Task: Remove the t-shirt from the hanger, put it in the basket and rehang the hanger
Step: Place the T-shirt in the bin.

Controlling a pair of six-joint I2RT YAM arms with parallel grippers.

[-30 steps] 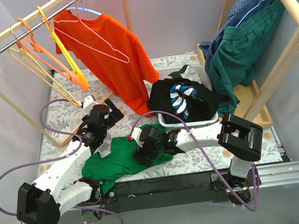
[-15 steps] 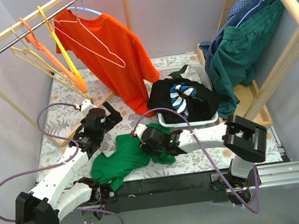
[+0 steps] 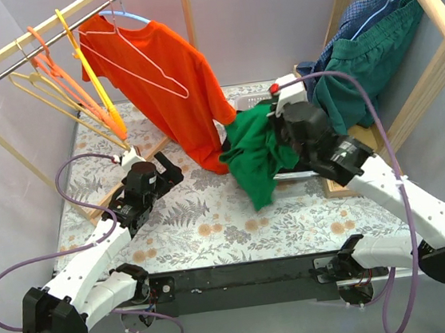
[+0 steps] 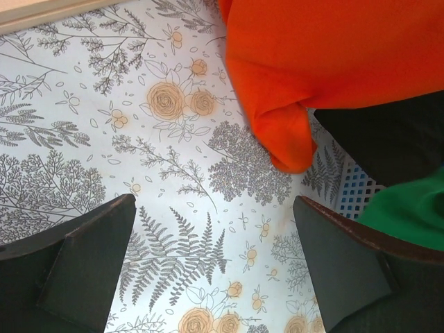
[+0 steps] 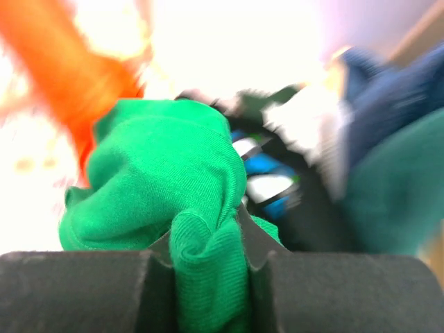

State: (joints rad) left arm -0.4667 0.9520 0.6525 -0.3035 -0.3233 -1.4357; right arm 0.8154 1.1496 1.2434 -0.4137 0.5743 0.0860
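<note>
crumpled green knit t-shirt (image 3: 255, 156), pinched in nearly closed right gripper (image 5: 208, 253), hanging above white lattice basket (image 4: 354, 191), left gripper (image 4: 211, 229) spread wide, empty, left of basket, smooth orange t-shirt (image 3: 173, 84) hung beyond

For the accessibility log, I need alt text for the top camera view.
The right gripper holds a bunched green t-shirt up off the floral table. An orange t-shirt hangs on a hanger behind; the left gripper is open and empty.
</note>
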